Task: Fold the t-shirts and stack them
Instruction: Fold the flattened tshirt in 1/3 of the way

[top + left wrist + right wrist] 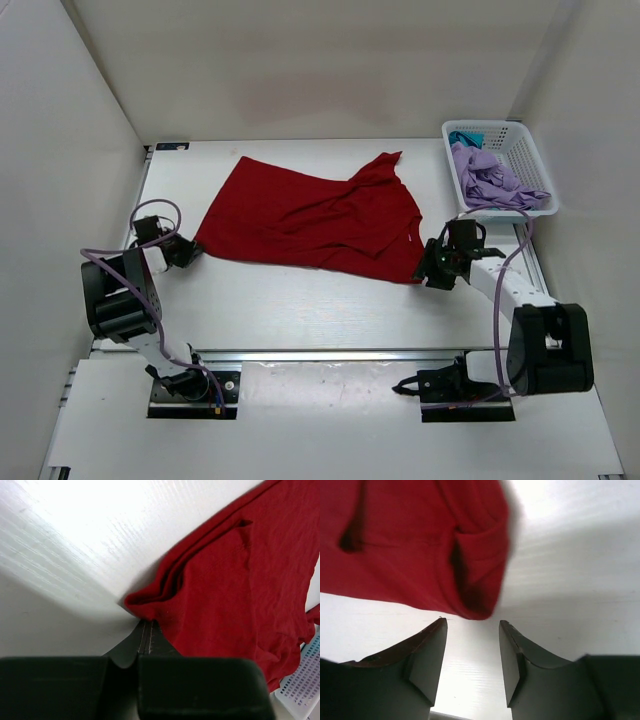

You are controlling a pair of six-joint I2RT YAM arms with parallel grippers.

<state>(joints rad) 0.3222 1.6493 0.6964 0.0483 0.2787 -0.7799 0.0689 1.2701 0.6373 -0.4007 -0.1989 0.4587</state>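
The white desk (300,310) carries a dark red t-shirt (310,215), spread out loosely and unfolded across its middle, wrinkled, with one sleeve pointing toward the far edge. At the far right corner of the desk stands a white lattice basket (523,150). A lavender t-shirt (490,180) lies crumpled inside it, and a bit of a teal t-shirt (462,137) shows in the basket's far left corner, beside the lavender one. The left fingers (131,645) are pressed together at the red shirt's near left corner, where the fabric bunches into folds right at their tips, so they appear to pinch it. The right fingers (427,650) are spread apart low over the desk, with the shirt's near right corner just ahead of their tips and not between them
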